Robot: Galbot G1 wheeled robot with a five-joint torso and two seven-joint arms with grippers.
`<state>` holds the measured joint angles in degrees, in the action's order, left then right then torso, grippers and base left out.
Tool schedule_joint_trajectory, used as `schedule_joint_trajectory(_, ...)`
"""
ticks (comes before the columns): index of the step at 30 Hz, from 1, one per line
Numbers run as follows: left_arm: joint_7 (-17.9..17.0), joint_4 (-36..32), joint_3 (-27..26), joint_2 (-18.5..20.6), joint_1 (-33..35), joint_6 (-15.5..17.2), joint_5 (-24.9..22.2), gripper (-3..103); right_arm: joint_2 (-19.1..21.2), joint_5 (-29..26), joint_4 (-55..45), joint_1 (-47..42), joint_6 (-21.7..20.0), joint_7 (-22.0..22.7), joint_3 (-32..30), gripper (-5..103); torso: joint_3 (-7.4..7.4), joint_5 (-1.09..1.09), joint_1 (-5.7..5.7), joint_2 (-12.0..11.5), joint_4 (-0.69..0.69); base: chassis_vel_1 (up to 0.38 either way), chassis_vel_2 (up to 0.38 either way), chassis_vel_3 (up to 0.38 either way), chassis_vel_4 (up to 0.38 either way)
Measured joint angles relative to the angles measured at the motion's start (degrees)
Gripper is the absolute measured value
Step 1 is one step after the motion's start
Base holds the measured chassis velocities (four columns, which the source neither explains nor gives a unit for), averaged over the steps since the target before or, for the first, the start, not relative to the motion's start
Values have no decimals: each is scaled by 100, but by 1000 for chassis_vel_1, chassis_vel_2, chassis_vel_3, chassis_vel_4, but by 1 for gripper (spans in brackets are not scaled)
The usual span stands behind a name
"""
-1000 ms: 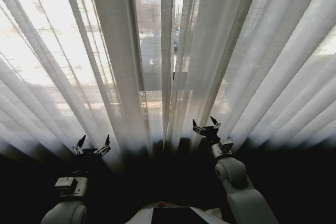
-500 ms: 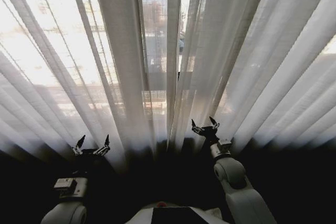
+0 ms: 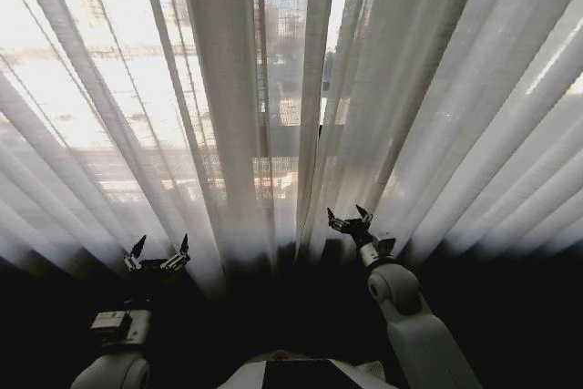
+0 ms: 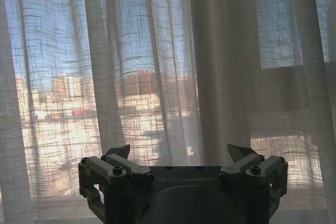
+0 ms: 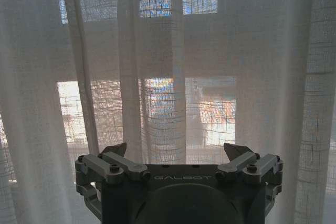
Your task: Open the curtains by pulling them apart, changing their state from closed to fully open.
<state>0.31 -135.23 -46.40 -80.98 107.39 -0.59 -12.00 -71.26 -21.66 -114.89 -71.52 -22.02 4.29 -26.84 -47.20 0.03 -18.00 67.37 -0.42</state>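
Overhead, curtains [image 3: 228,116], pleats vertical, closed.

Curtains [image 3: 228,107] ahead — both end effectors before them.

Curtains [image 3: 228,134]: sheer white, vertical pleats, fine grid weave. Left gripper [image 3: 160,252] at 7 o'clock and right gripper [image 3: 350,219] at 5 o'clock: dark grey, black-tipped fingers.

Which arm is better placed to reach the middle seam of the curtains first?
Probably right: the right gripper is open, close beside the curtains' central seam. The left gripper, also open, sits farther out.
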Motion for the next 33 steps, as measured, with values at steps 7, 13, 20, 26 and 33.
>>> schedule_joint_trajectory(7,-1,-57,-6,-173,-16,-38,161,100,103,-348,359,480,-222,69,122,100,1,-2,1,0,-2,0,0,0,0)
schedule_joint_trajectory(13,-9,-160,-123,-281,-65,4,8,100,110,-397,825,1072,-268,213,407,100,0,0,0,0,-2,0,0,0,0)
schedule_joint_trajectory(20,-15,-299,-121,-370,-62,61,-32,100,133,-529,1354,1715,-272,461,734,100,1,-2,0,0,-1,0,0,0,0)
schedule_joint_trajectory(26,-15,-342,-102,-376,-59,100,-32,100,112,-517,1455,1729,-262,612,609,100,1,-2,1,0,-1,0,0,0,0)
schedule_joint_trajectory(33,-15,-305,-78,-347,-84,102,-31,100,285,-510,1292,1480,-225,632,312,100,2,-1,2,1,-3,0,0,0,0)
